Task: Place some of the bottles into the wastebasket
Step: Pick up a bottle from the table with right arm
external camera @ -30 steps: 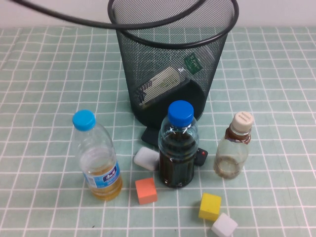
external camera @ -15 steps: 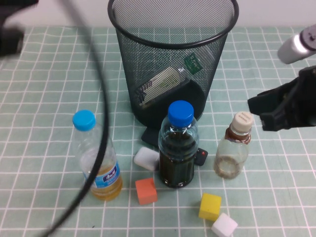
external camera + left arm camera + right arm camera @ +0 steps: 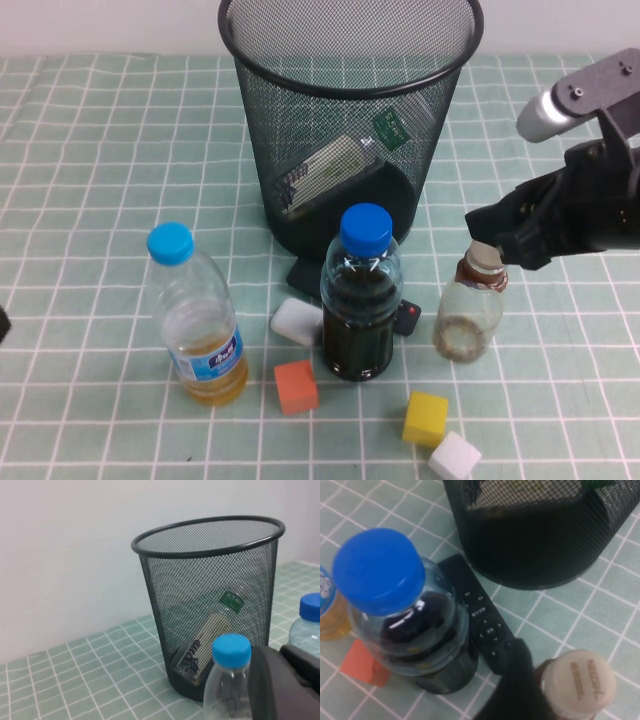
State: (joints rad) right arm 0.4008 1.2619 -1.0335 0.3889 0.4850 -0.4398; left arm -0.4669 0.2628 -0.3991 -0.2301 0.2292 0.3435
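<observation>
Bottles differ: the squat one (image 3: 470,318) is clear with a brown neck and a beige cap (image 3: 579,682) embossed NESCAFE, standing at 5 o'clock from the wastebasket (image 3: 350,120). The green-labelled one (image 3: 345,165) lies slanted inside that black mesh bin (label print unreadable). The right hand (image 3: 492,238) hangs over the squat bottle's cap, fingers apart. The left hand (image 3: 287,685) sits beside the light-blue-capped bottle (image 3: 198,318); its gripper is shut and empty.

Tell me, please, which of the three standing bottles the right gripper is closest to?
The small squat bottle with the beige cap: the right gripper is at its cap, while the dark bottle and yellowish bottle stand farther left.
</observation>
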